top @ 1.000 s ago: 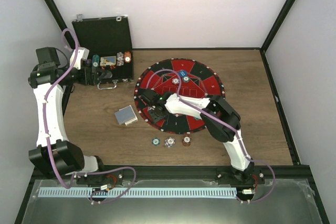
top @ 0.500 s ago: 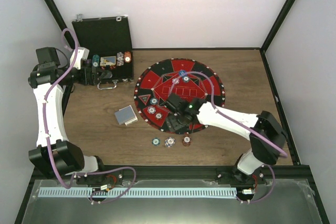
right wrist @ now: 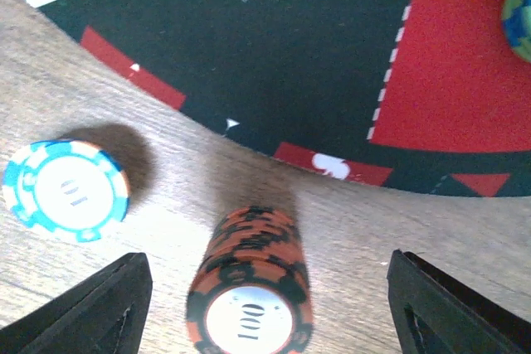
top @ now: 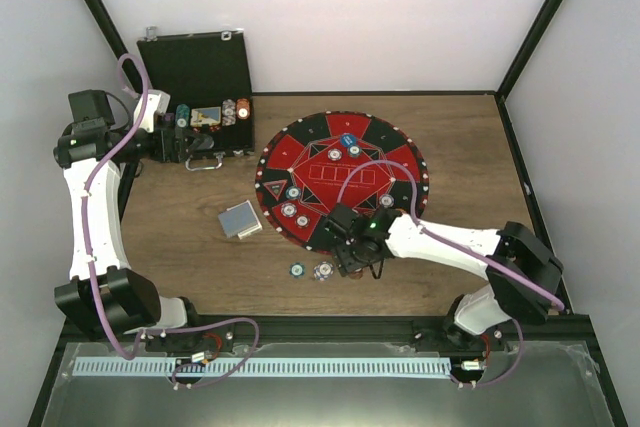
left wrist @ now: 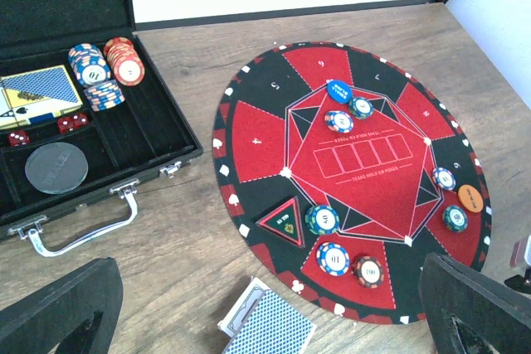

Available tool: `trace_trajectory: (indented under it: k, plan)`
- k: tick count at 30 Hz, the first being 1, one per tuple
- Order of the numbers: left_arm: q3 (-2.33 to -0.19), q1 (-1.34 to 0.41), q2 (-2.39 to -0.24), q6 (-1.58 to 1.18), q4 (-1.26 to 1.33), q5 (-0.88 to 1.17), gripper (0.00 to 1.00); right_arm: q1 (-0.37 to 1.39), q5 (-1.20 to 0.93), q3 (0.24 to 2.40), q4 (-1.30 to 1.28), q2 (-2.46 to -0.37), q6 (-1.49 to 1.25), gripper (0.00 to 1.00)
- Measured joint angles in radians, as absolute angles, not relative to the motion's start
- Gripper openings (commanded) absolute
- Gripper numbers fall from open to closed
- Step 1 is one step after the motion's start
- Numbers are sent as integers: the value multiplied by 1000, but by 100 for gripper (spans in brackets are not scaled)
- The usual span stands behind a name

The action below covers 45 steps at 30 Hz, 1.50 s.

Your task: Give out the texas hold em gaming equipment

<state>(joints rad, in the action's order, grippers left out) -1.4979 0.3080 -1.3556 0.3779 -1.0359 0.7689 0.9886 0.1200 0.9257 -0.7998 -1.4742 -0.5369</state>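
On bare wood just off the mat (right wrist: 290, 55) edge, brown chip stack (right wrist: 249, 288) with pale-blue chip (right wrist: 66, 191) beside it, right gripper (top: 356, 263) spread astride the stack, not touching — left gripper (left wrist: 267, 304) wide apart too, near the black case (left wrist: 153, 126).

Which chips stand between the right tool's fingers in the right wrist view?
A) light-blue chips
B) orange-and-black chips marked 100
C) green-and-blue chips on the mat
B: the orange-and-black stack stands on the wooden table, centred in the open right tool; the light-blue chip lies off to the left.
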Motion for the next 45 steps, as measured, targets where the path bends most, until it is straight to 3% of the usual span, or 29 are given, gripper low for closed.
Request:
trace_trajectory:
  k: [20, 27, 45]
  plan:
    - [-1498, 308, -1356, 378, -1036, 768, 100, 1031, 123, 884, -750, -1499, -582, 53]
    - [-1498, 308, -1356, 378, -1036, 768, 100, 1031, 127, 880, -747, -1503, -583, 39]
    - [-1498, 308, -1356, 378, -1036, 767, 100, 1031, 146, 935, -815, -1472, -572, 38]
